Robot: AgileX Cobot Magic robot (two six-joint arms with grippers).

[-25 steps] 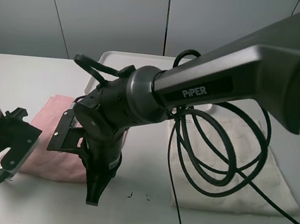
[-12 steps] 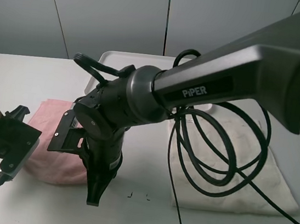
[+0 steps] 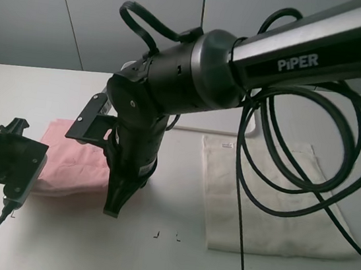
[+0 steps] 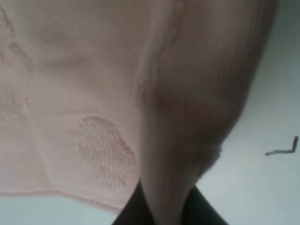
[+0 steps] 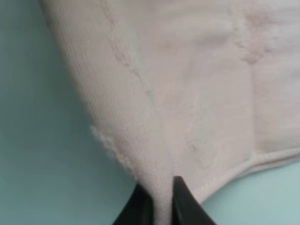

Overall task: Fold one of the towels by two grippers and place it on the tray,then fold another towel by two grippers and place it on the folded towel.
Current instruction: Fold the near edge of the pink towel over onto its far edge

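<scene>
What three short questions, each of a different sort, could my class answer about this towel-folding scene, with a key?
1. True or false: both arms' jaws are shut on the pink towel.
2. Where does the cream-white towel lie?
A. On the tray.
B. Flat on the table, to the right of the pink towel in the high view.
C. Draped over the pink towel.
3. Fill in: in the high view, the cream-white towel's small label sits at the edge ___ from the camera (nearest or farthest).

Key:
1. True. Each wrist view shows pink cloth pinched between the jaws.
2. B.
3. Farthest.
</scene>
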